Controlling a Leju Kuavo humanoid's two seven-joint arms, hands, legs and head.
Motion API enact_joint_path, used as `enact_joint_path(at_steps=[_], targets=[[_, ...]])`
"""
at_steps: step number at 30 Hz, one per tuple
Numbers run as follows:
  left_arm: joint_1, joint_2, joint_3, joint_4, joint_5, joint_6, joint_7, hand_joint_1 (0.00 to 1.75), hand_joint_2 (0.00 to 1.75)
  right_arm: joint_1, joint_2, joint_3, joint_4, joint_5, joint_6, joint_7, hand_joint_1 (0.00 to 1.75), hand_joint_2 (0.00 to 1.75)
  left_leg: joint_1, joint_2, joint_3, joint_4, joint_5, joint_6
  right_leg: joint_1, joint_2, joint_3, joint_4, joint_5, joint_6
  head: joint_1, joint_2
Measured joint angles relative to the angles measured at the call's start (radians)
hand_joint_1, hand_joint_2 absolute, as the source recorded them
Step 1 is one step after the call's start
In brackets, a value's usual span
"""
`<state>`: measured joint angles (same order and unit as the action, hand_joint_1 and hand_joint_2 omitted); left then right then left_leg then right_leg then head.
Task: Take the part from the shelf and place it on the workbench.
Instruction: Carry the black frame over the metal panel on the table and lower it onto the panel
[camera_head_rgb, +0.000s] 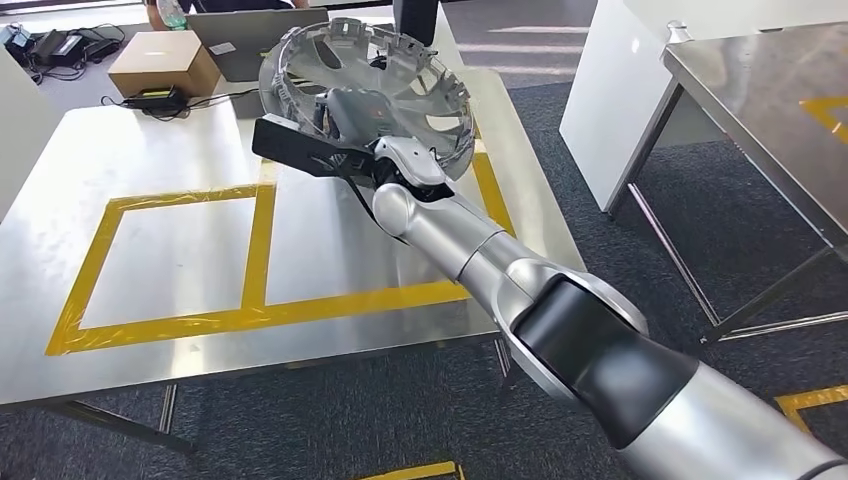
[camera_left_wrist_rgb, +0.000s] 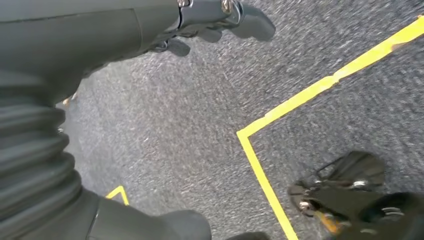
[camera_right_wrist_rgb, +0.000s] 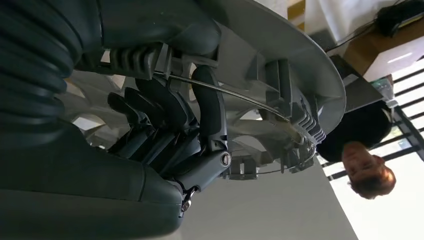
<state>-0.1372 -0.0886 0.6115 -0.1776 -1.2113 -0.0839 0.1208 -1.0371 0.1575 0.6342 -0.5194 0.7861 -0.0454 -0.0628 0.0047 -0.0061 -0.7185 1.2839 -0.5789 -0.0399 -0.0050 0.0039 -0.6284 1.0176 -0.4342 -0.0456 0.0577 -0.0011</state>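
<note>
Holding the part (camera_head_rgb: 370, 85) up over the far side of the tabletop (camera_head_rgb: 170, 150), the right hand (camera_head_rgb: 350, 115) has it by the inner side in the head view. It's one round silver wheel cover, tilted on edge, its hollow back facing the camera and the arm; being round, it has no long axis to call. Yellow tape (camera_head_rgb: 258, 250) marks two boxes side by side on the steel surface, both bare. Beyond the part sit one cardboard box (camera_head_rgb: 163, 60), one black power brick (camera_head_rgb: 155, 98) with its cable, and one laptop (camera_head_rgb: 250, 42). A person (camera_head_rgb: 185, 8) stands at the far edge. A second steel table (camera_head_rgb: 770, 90) stands off to the right, across the carpet.

Left wrist view now: the left hand (camera_left_wrist_rgb: 215, 20) hangs over grey carpet (camera_left_wrist_rgb: 190, 125), fingers (camera_left_wrist_rgb: 252, 22) loosely apart, nothing in them. One yellow floor line (camera_left_wrist_rgb: 300, 97) bends at a corner nearby.

Right wrist view: dark fingers (camera_right_wrist_rgb: 165, 120) curl around the part's edge, thumb (camera_right_wrist_rgb: 165, 30) pressed on the rim (camera_right_wrist_rgb: 300, 65), a firm hold. A thin wire ring (camera_right_wrist_rgb: 235, 95) runs along inside the rim. The person shows past the part's edge.
</note>
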Motion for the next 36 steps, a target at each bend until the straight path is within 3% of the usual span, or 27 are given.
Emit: enact_joint_path(at_steps=[1,2,4,6,8,10,13,17,25,32,36], targets=[[0.001,0.001,0.0,0.0,-0.001,-0.001,0.0,0.0,1.75,-0.013,0.006,0.0,0.027,0.001,0.004,0.01,1.75,1.75,0.0,0.0,-0.017,0.004,-0.005,0.0,0.0,0.001,0.01,0.0,-0.008,0.001,0.0,0.0],[0.001,0.002,0.0,0.0,-0.001,-0.002,-0.002,0.0,1.75,-0.023,0.01,-0.001,0.048,0.001,0.007,0.017,1.75,1.75,0.0,0.0,-0.019,-0.026,0.015,0.002,0.0,0.003,0.02,0.001,-0.016,0.002,0.0,0.0],[0.003,0.005,0.0,0.0,0.001,-0.002,-0.004,0.0,1.75,-0.041,0.019,-0.001,0.084,0.0,0.011,0.025,1.75,1.75,0.0,0.001,0.012,-0.162,0.115,0.01,0.0,0.005,0.038,0.002,-0.032,0.006,0.0,0.0],[0.005,0.008,0.0,0.001,0.003,0.0,0.0,0.0,1.75,-0.053,0.027,-0.001,0.114,0.001,0.017,0.027,1.75,1.75,-0.005,0.001,0.04,-0.264,0.188,0.019,0.001,0.01,0.047,0.003,-0.045,0.015,-0.001,0.0],[0.009,0.009,0.0,0.002,0.0,0.003,0.007,0.0,1.75,-0.062,0.032,-0.001,0.133,0.003,0.021,0.027,0.87,0.87,-0.01,0.001,0.047,-0.281,0.199,0.028,0.002,0.012,0.048,0.001,-0.052,0.025,-0.001,0.0],[0.011,0.008,0.0,0.003,-0.005,0.008,0.012,0.0,1.75,-0.077,0.036,-0.001,0.146,0.004,0.022,0.028,0.0,0.0,-0.009,-0.001,0.049,-0.286,0.209,0.028,0.003,0.013,0.048,-0.002,-0.047,0.028,0.001,0.0],[0.011,0.008,-0.003,0.003,-0.017,0.025,0.029,0.0,1.75,-0.1,0.041,-0.001,0.165,0.007,0.021,0.028,0.0,0.0,-0.008,-0.005,0.051,-0.292,0.209,0.031,0.005,0.011,0.051,-0.009,-0.042,0.024,0.004,0.0],[0.012,0.008,-0.004,0.004,-0.01,0.049,0.029,0.0,0.0,-0.105,0.043,-0.002,0.176,0.013,0.017,0.027,0.0,0.0,-0.008,-0.006,0.051,-0.288,0.203,0.04,0.006,0.008,0.062,-0.024,-0.052,0.027,0.004,0.0],[0.013,0.008,-0.003,0.004,-0.004,0.053,0.02,0.0,0.0,-0.12,0.044,-0.009,0.18,0.011,-0.01,0.005,0.0,0.0,-0.008,-0.006,0.053,-0.285,0.205,0.046,0.006,0.006,0.065,-0.024,-0.049,0.042,0.004,0.0],[0.015,0.008,-0.002,0.004,0.004,0.055,0.023,0.0,0.0,-0.134,0.044,-0.028,0.176,-0.004,-0.043,-0.033,0.0,0.0,-0.007,-0.006,0.055,-0.285,0.208,0.045,0.006,0.006,0.066,-0.022,-0.047,0.043,0.004,0.0],[0.018,0.011,-0.001,0.004,0.006,0.056,0.03,0.0,0.0,-0.133,0.045,-0.058,0.143,-0.08,-0.106,-0.117,0.0,0.0,-0.012,-0.006,0.053,-0.279,0.201,0.051,0.001,0.005,0.067,-0.023,-0.048,0.05,0.003,0.0]])
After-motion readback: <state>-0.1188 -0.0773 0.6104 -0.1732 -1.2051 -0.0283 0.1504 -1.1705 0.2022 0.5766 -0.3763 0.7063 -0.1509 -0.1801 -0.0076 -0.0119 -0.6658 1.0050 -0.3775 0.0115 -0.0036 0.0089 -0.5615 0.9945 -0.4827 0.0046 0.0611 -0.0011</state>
